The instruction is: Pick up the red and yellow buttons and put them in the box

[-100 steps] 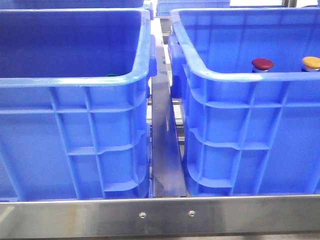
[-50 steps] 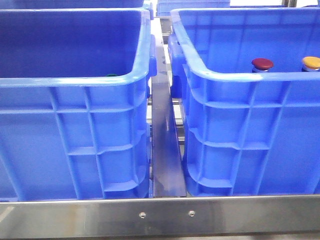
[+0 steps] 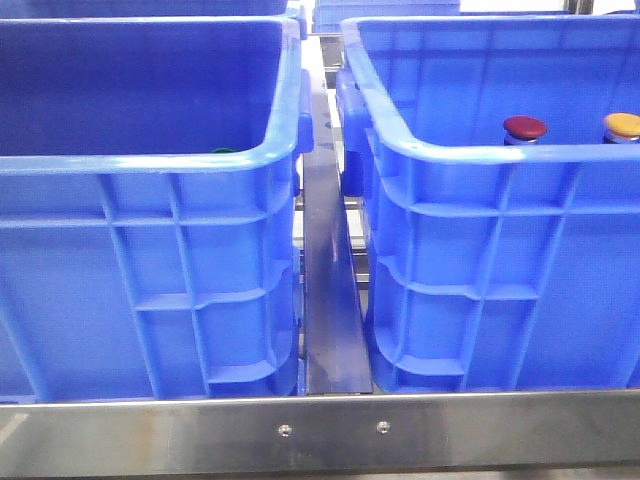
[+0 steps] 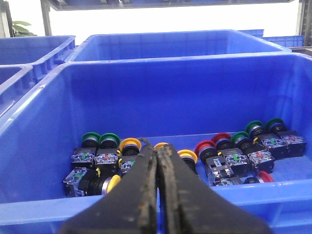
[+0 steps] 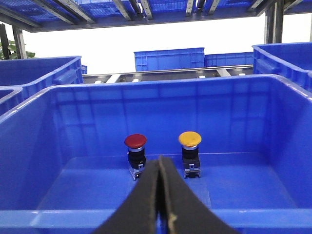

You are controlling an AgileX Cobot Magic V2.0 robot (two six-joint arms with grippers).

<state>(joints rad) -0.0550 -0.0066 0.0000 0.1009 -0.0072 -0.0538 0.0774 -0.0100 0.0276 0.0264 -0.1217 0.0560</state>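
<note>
Basically done, as far as I can judge: the dark red domed mushroom-head push button (image 5: 135, 141) and the yellow-orange domed push button (image 5: 189, 139) both stand upright inside the right-hand bright-blue ribbed plastic crate (image 3: 480, 150), side by side, apart from each other, toward its far wall. The rest of that crate's floor looks bare.

Left-hand bright-blue plastic crate (image 3: 150, 160) is the source bin; the left wrist view shows a loose cluster of mixed green, yellow and red push buttons (image 4: 185, 156) spread over its floor. If only one of each colour was wanted, nothing is left but to back off.

Left end effector (image 4: 157, 161): fingers pressed together, holding nothing, sitting just outside the near rim of the source crate. Right end effector (image 5: 160, 168): fingers together, empty, at the near rim of the crate with the placed buttons.

Clearances: both crates have thick rolled rims and tall walls, so any re-entry has to go over the rim from above. A narrow steel channel (image 3: 332, 300) separates the crates; a steel rail (image 3: 330, 430) runs along the near edge. Neither arm shows in the front view.
</note>
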